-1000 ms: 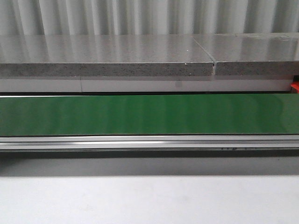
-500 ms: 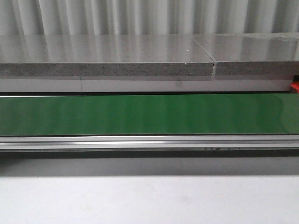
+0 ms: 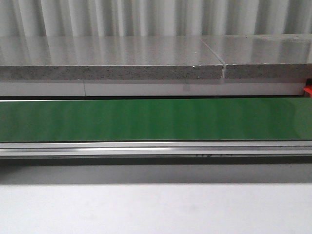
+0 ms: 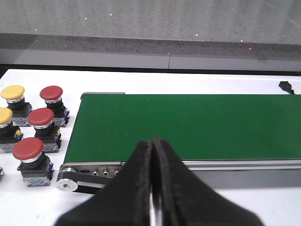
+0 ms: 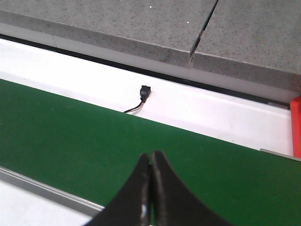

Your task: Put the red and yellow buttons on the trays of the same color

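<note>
Your left tool (image 4: 151,188) is pinched tight, fingers meeting, nothing between them. It hangs just short of the near rail of the green belt (image 4: 188,125), close to the belt's end roller (image 4: 67,184).

Off that belt end, on the white counter (image 4: 28,202), you have the buttons in a tight cluster: three red buttons (image 4: 28,149) (image 4: 41,117) (image 4: 51,92) nearest the belt, two yellow buttons (image 4: 12,92) (image 4: 3,115) beyond them, farther from the tool. They stand upright, bases nearly touching; little room between them.

Your right tool (image 5: 150,188) is likewise drawn together and empty, poised over the belt's near side. Past the belt's far edge lies a strip of white counter with a small black connector and its wire (image 5: 143,92), then the grey stone ledge (image 5: 141,23). A red tray edge (image 5: 296,127) shows at the frame's border, beyond the belt.

Front view: belt surface (image 3: 156,119) is bare along its length; neither tool shows there.
</note>
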{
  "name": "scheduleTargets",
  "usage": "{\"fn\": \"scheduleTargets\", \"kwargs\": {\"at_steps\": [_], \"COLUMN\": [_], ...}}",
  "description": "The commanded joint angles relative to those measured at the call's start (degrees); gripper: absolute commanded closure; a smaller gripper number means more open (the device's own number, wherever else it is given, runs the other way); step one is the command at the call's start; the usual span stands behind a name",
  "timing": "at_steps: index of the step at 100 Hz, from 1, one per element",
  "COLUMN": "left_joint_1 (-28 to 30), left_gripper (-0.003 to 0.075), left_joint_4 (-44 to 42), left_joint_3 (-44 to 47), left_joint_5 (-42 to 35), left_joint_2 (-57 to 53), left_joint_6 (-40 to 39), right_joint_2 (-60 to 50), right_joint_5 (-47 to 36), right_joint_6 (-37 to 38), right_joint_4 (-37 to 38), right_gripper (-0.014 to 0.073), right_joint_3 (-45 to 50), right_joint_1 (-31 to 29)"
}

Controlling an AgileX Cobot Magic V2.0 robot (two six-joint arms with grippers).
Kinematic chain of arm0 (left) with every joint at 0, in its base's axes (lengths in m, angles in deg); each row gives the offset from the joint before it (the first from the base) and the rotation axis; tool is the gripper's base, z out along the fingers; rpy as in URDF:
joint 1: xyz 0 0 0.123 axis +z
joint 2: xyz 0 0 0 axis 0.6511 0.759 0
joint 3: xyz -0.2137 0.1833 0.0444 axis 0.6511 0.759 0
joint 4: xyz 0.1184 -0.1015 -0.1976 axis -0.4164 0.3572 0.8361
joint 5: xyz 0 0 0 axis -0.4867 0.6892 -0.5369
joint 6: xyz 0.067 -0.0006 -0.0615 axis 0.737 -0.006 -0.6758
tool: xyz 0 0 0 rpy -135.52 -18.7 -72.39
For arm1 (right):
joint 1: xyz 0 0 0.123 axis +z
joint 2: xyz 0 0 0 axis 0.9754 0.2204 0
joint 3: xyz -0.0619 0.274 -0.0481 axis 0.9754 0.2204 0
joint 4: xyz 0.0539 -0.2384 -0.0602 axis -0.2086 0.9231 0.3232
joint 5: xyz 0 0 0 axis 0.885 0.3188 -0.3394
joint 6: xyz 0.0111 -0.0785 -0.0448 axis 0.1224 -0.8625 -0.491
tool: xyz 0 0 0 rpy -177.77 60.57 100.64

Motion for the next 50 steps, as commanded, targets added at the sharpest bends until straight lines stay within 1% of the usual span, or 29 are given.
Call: {"fn": "scheduleTargets", "kwargs": {"at_steps": [1, 9, 16, 23, 26, 27, 28, 30, 33, 38, 42, 45, 50], "left_joint_1": [-0.4, -0.4, -0.4, -0.4, -0.4, -0.4, -0.4, -0.4, -0.4, -0.4, -0.4, -0.4, -0.4], "left_gripper": [0.0741, 0.072, 0.0636, 0.0494, 0.0406, 0.0388, 0.035, 0.0312, 0.0219, 0.0113, 0.0054, 0.0032, 0.0027], "left_joint_4": [0.1, 0.1, 0.3, 0.5, 0.5, 0.5, 0.5, 0.5, 0.5, 0.5, 0.5, 0.5, 0.7], "left_joint_3": [-1.4, -1.4, -1.4, -1.4, -1.4, -1.4, -1.4, -1.4, -1.4, -1.4, -1.4, -1.4, -1.4], "left_joint_5": [-4.7, -4.7, -4.4, -3.9, -3.7, -3.6, -3.6, -3.5, -3.3, -3.2, -3.4, -3.4, -3.3], "left_joint_2": [0.6, 0.6, 0.6, 0.6, 0.6, 0.6, 0.6, 0.6, 0.6, 0.6, 0.6, 0.6, 0.6], "left_joint_6": [0.1, 0.1, 0.1, 0.1, 0.1, 0.1, 0.1, 0.1, 0.1, 0.1, 0.1, 0.1, 0.1], "right_joint_2": [-0.5, -0.5, -0.5, -0.5, -0.5, -0.5, -0.5, -0.5, -0.5, -0.5, -0.5, -0.5, -0.5], "right_joint_5": [-2.7, -2.7, -2.7, -2.7, -2.7, -2.7, -2.7, -2.7, -2.7, -2.7, -2.7, -2.7, -2.7], "right_joint_6": [-0.5, -0.5, -0.5, -0.5, -0.5, -0.5, -0.5, -0.5, -0.5, -0.5, -0.5, -0.5, -0.5], "right_joint_4": [-0.6, -0.6, -0.6, -0.6, -0.6, -0.6, -0.6, -0.6, -0.6, -0.6, -0.6, -0.6, -0.6], "right_gripper": [0.0662, 0.0662, 0.0662, 0.0662, 0.0662, 0.0662, 0.0662, 0.0662, 0.0662, 0.0662, 0.0662, 0.0662, 0.0662], "right_joint_3": [-1.5, -1.5, -1.5, -1.5, -1.5, -1.5, -1.5, -1.5, -1.5, -1.5, -1.5, -1.5, -1.5], "right_joint_1": [0.1, 0.1, 0.1, 0.1, 0.1, 0.1, 0.1, 0.1, 0.1, 0.1, 0.1, 0.1, 0.1]}}
